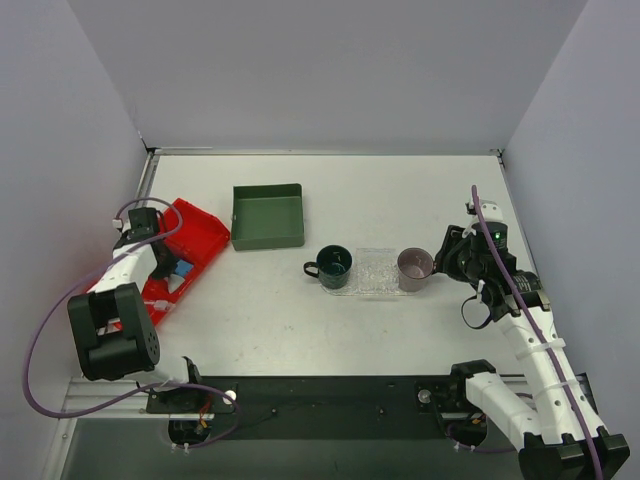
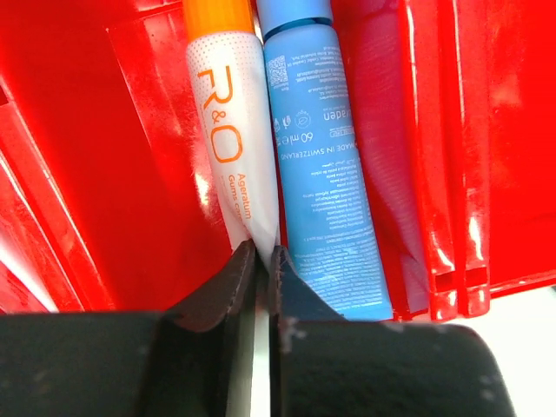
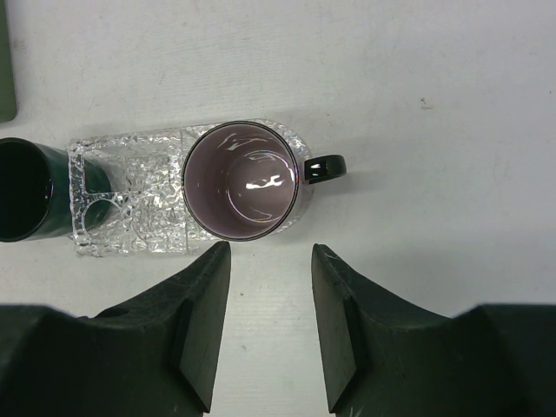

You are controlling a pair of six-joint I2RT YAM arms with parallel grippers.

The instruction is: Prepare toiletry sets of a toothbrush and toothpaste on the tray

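Obstacles, left side: left gripper [image 2: 263, 252] is down inside the red bin [image 1: 195, 235], jaws nearly together and pinching the flat crimped end of a white and orange tube [image 2: 228, 130]. A blue toothpaste tube [image 2: 323, 174] lies touching it on the right, parallel, untouched. Beyond the white tube lies a pale, clear-wrapped item [image 2: 382, 130]; its identity cannot be told. Bin walls rise close on both sides of the tubes.

Obstacles, right side: right gripper [image 3: 271, 261] hovers just short of the mauve mug [image 3: 241, 180], jaws apart, nothing between them. The mug stands upright on the right end of the clear tray [image 3: 148, 200], handle pointing away from the tray. A dark green mug [image 3: 26, 189] stands at the tray's left end, overlapping its edge. Only the textured middle of the tray shows bare between the two mugs.

Edges and room: a green box [image 1: 267, 215] sits between bin and tray, apart from both. The bin lies tilted near the table's left edge. Open table [image 1: 400, 200] lies behind the tray and in front of it, toward the arm bases.

Surface and room: pale, matte tabletop with faint scuffs; plain grey walls on three sides.
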